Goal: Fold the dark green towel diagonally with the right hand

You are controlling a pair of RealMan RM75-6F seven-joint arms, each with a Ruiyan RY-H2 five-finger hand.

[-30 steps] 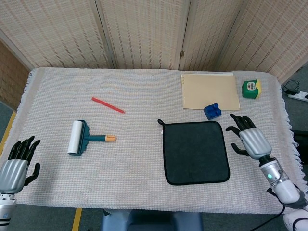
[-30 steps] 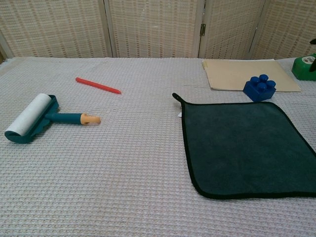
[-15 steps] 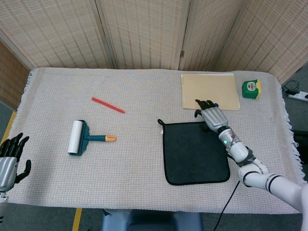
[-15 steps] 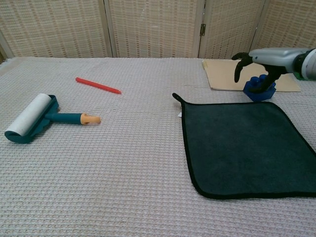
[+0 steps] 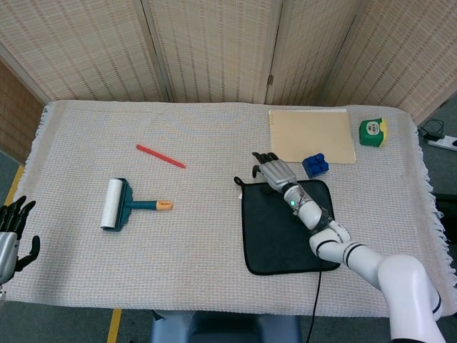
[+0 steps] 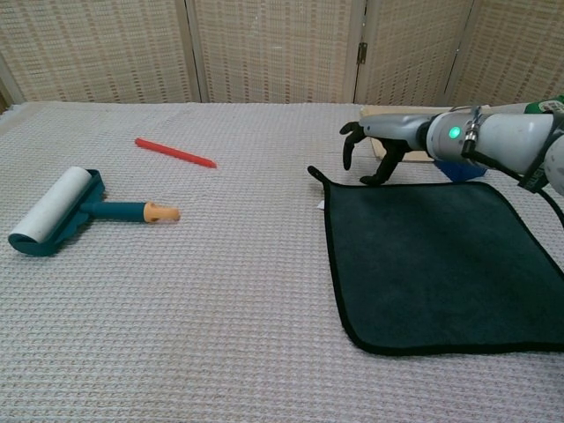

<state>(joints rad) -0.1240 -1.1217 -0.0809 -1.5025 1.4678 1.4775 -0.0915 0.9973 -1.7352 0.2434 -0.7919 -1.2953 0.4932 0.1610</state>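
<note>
The dark green towel (image 5: 285, 232) (image 6: 432, 260) lies flat and unfolded on the table, right of centre, with a small loop at its far left corner. My right hand (image 5: 273, 171) (image 6: 374, 145) hovers just above that far left corner, fingers apart and curled downward, holding nothing. In the chest view its fingertips hang just beyond the towel's far edge; contact cannot be told. My left hand (image 5: 8, 232) shows only at the left edge of the head view, off the table's near left corner, fingers spread and empty.
A lint roller (image 5: 118, 204) (image 6: 57, 211) lies at the left, a red stick (image 5: 160, 156) (image 6: 174, 152) behind it. A tan folder (image 5: 310, 134), a blue brick (image 5: 315, 165) and a green tape measure (image 5: 372, 132) sit at the back right.
My right hand has swept left from beside the blue brick to the towel's far left corner. My left hand has drawn further off the left edge.
</note>
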